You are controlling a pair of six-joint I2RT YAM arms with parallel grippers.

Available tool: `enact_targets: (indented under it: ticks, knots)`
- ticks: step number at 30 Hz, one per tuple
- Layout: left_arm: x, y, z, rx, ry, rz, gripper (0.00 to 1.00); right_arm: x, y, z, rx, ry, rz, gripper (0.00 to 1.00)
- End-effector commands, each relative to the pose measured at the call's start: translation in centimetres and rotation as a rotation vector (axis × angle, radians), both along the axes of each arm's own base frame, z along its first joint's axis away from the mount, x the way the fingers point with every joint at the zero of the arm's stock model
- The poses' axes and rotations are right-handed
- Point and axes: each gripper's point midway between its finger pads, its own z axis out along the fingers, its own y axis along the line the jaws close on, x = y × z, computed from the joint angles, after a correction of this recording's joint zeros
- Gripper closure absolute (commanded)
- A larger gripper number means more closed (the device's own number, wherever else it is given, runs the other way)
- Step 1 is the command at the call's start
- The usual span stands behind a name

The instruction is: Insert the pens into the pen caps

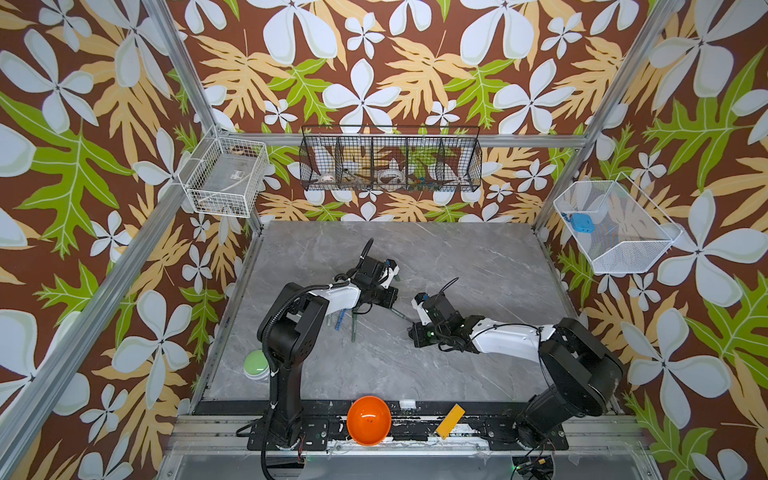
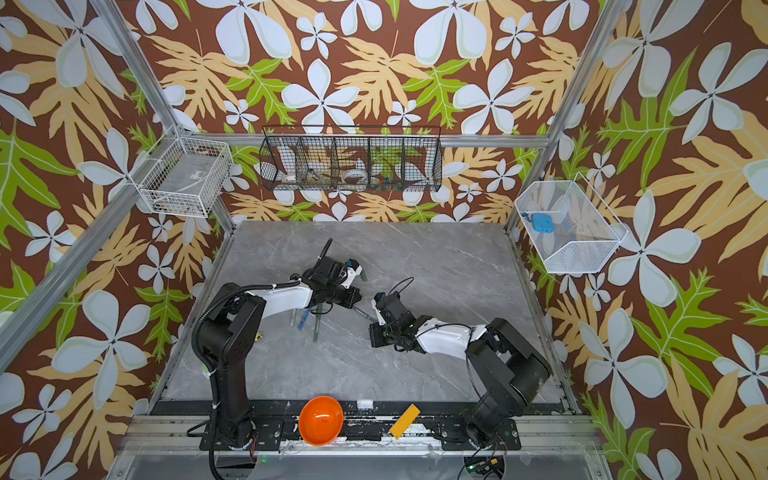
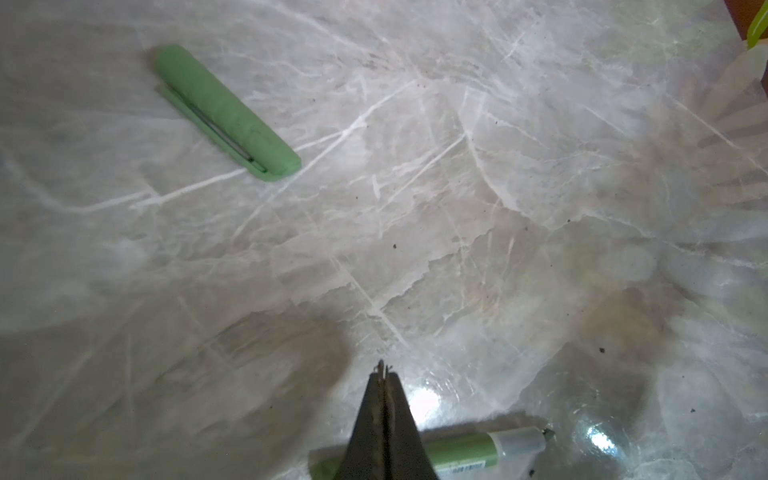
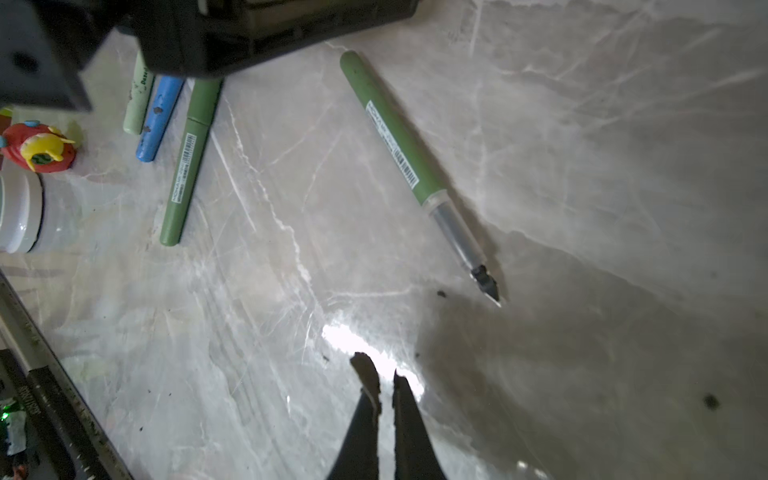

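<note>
Both arms reach over the middle of the grey tabletop point(image 1: 478, 266) in both top views, one left of centre and one right of centre.

Left claw point(image 3: 384, 371): jaws pressed flat together, nothing between them. Its wrist camera shows a green pen point(image 3: 478, 451) with a clear front section lying on the marble close under that claw. A pale green cap point(image 3: 226, 114) lies flat, well apart from the claw. Whether that pen is one of those seen from the other wrist, I cannot tell.

Right claw point(image 4: 382, 370): all but closed, just a sliver between the fingers, empty. Ahead of it lies an uncapped dark green pen point(image 4: 390, 137), its bare tip pointing toward the claw, near but not touching.

In a top view the uncapped dark green pen point(image 1: 402, 314) sits at frame centre, between the two arms. Just left of centre, a second dark green pen point(image 1: 354, 328), the blue pen point(image 1: 338, 322) and the pale green pen point(image 1: 328, 321) lie side by side, their upper ends hidden under the left arm.
</note>
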Motion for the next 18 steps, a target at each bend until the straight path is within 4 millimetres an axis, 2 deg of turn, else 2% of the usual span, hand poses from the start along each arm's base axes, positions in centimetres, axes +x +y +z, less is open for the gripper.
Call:
enact_targets:
  ticks: [1, 5, 8, 18]
  knots:
    - [-0.8, 0.7, -1.1, 0.038, 0.029, 0.003, 1.0, 1.0, 0.1, -0.1, -0.009, -0.019, -0.034, 0.9]
    - [-1.4, 1.3, -1.9, 0.071, 0.049, 0.009, 1.0, 1.4, -0.7, -0.7, -0.044, -0.017, -0.062, 0.87]
    - [-2.7, 1.4, -2.5, 0.086, 0.076, -0.002, 1.0, 1.9, -1.3, -1.5, -0.049, 0.001, -0.082, 0.83]
    - [-7.4, 1.2, -1.9, 0.112, 0.079, -0.01, 0.98, 4.8, -1.6, -2.4, -0.087, -0.011, -0.096, 0.78]
